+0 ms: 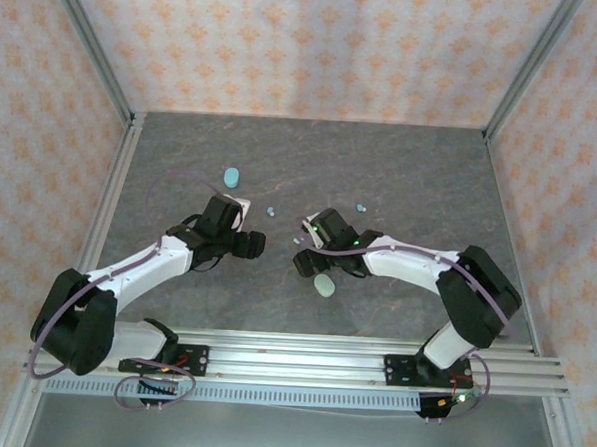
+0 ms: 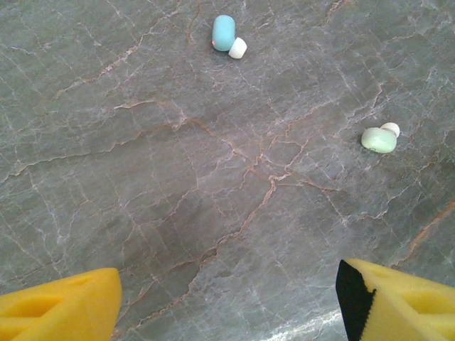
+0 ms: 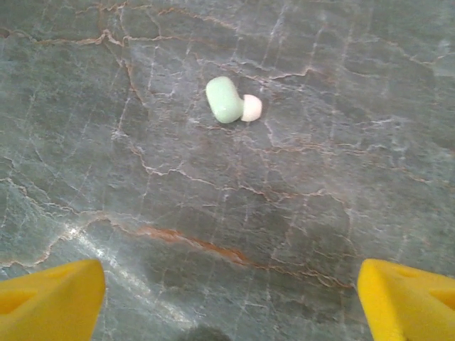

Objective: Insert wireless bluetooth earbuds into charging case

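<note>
Ref = mint-green case (image 1: 324, 284) on the grey marble table (image 1: 431, 170). In the top cam my R gripper (image 1: 305, 261) is just beyond the ref case and slightly left, nearly touching it. My L gripper (image 1: 255, 244) is further left of the ref case, tips pointing toward the R one. The blue case (image 1: 232, 175) is well up-left of the ref case, on the far side.

The earbuds are loose on the table, none in a case. One blue earbud (image 1: 271, 211) lies beyond-left of the ref case. Another bud (image 1: 360, 206) lies beyond-right, light blue.

L wrist cam: fingers spread wide, yellow pads (image 2: 60, 309) at the bottom corners, nothing held. Ahead lie a blue bud w/ white tip (image 2: 224, 33) and a mint earbud (image 2: 379, 139), well apart.

R wrist cam: fingers (image 3: 409, 298) wide apart too, holding nothing. A mint bud w/ pale tip (image 3: 226, 99) lies ahead, between the fingers' lines. Can't tell if it's the same one.
</note>
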